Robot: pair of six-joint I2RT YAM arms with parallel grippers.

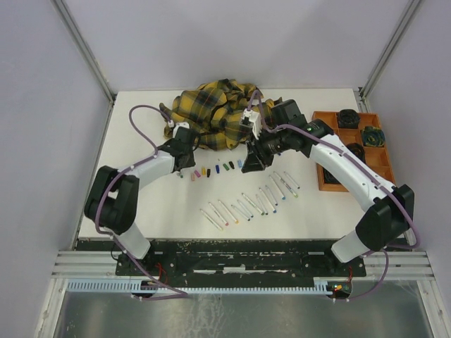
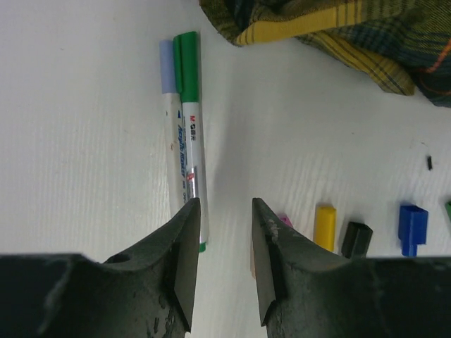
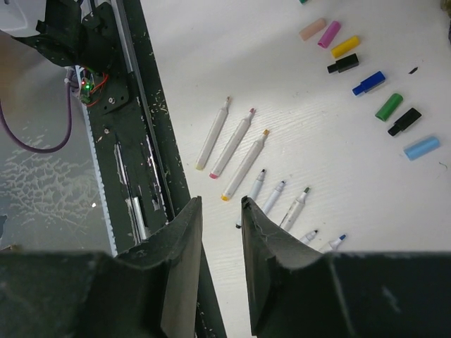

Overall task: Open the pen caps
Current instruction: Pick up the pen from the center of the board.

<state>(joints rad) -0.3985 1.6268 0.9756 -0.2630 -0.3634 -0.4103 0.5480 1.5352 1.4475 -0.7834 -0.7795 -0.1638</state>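
Note:
A row of loose pen caps (image 1: 215, 170) lies in front of the plaid cloth (image 1: 211, 109). The right wrist view shows pink (image 3: 328, 34), yellow (image 3: 345, 46), blue (image 3: 368, 83) and green (image 3: 388, 107) caps. Several uncapped white pens (image 1: 246, 204) lie fanned out nearer the arms. My left gripper (image 1: 184, 163) (image 2: 225, 204) is open and empty, low over the table. Just ahead of it lie two capped pens side by side, one green-capped (image 2: 189, 127) and one lavender-capped (image 2: 169, 105). A yellow cap (image 2: 325, 227) lies to its right. My right gripper (image 1: 252, 162) (image 3: 220, 202) hangs open and empty above the uncapped pens (image 3: 246, 163).
The plaid cloth (image 2: 338, 28) is bunched at the back centre. An orange tray (image 1: 330, 187) with dark tape rolls stands at the right under the right arm. The black base rail (image 3: 141, 141) runs along the table's near edge.

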